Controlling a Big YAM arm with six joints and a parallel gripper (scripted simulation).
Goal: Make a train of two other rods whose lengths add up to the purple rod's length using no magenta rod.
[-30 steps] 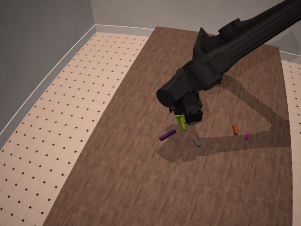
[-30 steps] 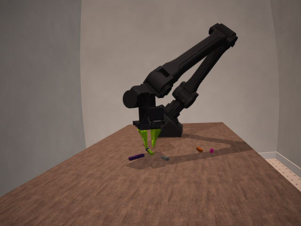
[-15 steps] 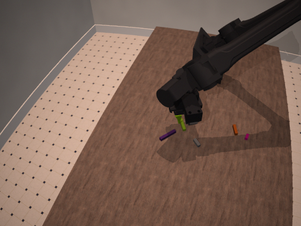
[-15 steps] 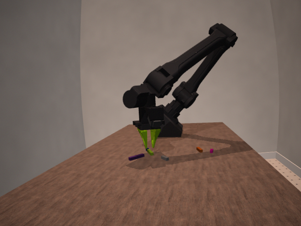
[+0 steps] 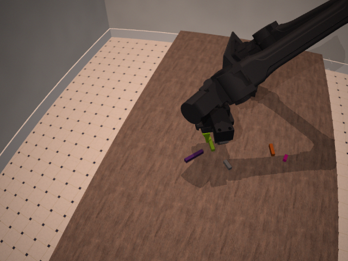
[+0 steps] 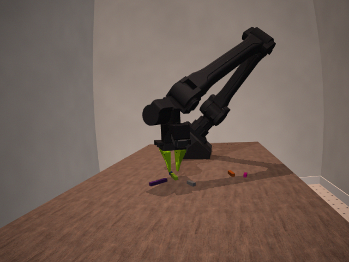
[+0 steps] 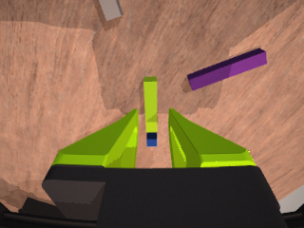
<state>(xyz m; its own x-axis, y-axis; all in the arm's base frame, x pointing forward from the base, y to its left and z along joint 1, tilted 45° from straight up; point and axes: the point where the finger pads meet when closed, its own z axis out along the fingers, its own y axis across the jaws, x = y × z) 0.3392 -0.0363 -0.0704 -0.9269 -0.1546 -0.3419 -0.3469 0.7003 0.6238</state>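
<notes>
The lime rod [image 7: 150, 103] lies flat on the table, and the small blue rod [image 7: 152, 141] sits at its far end, in line with it. My gripper [image 7: 153, 115] points straight down over that joint. Its lime fingers stand on either side of the blue rod, with a visible gap on each side, so it is open and holds nothing. In the exterior view the gripper [image 6: 173, 171] has its tips low over the lime rod [image 6: 174, 176]. The purple rod [image 5: 193, 155] lies just to the left of the lime rod [image 5: 211, 145], at an angle and apart from it.
A grey rod [image 5: 227, 164] lies a little to the right of the lime rod. An orange rod [image 5: 271, 149] and a magenta rod [image 5: 285, 157] lie farther right, close to each other. The arm's base [image 6: 197, 149] stands behind the rods.
</notes>
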